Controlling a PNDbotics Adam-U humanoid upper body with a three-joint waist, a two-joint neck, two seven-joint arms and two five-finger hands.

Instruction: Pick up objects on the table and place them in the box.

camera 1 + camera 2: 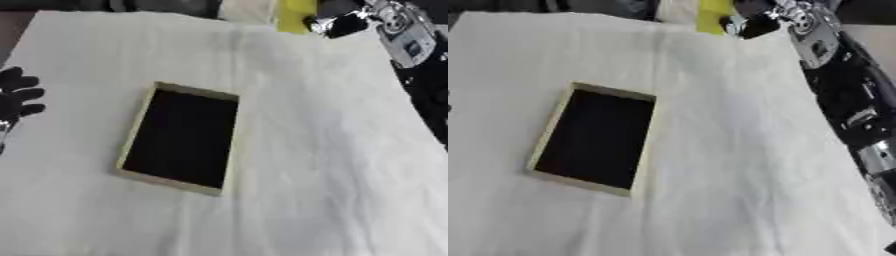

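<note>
There is 1 box [180, 138] with a dark inside on 1 white cloth [332, 165], 1 yellow thing [713, 15] at the far edge, and 2 robot hands: left [17, 97], right [339, 23]

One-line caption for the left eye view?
Right arm holds a yellow object at the table's far edge; empty box sits mid-table, left hand idle.

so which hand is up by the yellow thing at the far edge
The right hand, holding the yellow object. The left hand hovers at the left edge, nearer the box.
</note>
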